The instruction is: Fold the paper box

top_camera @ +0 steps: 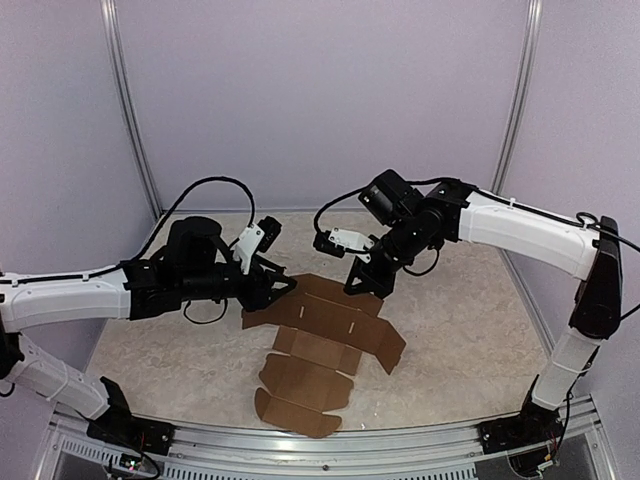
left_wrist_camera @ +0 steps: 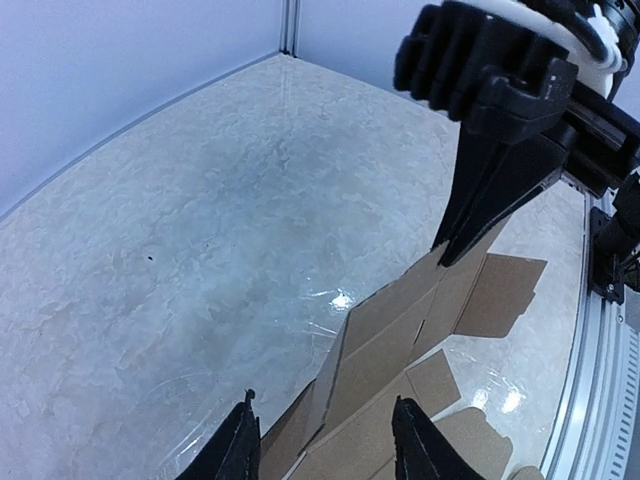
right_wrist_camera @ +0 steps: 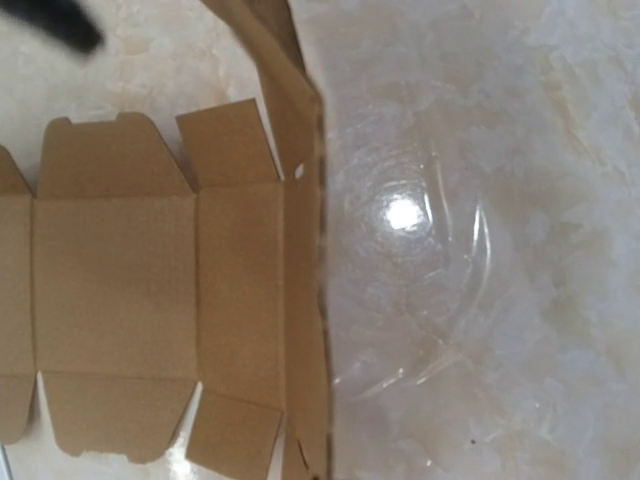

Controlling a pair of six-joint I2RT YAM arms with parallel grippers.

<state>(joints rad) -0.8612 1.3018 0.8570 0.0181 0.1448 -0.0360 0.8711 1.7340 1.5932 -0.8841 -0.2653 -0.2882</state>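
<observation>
The paper box [top_camera: 325,335] is a flat brown die-cut sheet lying mid-table, its flaps spread toward the near edge. My left gripper [top_camera: 283,288] is at the sheet's far left corner. In the left wrist view this gripper [left_wrist_camera: 325,450] is open, and a raised flap of the paper box [left_wrist_camera: 400,340] lies between its fingers without touching them. My right gripper [top_camera: 362,288] comes down on the far edge. Seen from the left wrist, its black fingers [left_wrist_camera: 447,255] meet in a point, pinching that edge strip. In the right wrist view the strip [right_wrist_camera: 312,260] stands upright and my own fingers are out of frame.
A pale marbled tabletop [top_camera: 470,330] has grey walls behind and at the sides. A metal rail [top_camera: 330,440] runs along the near edge, seen also from the left wrist [left_wrist_camera: 600,400]. A dark blurred part [right_wrist_camera: 60,25] shows at the right wrist view's top left.
</observation>
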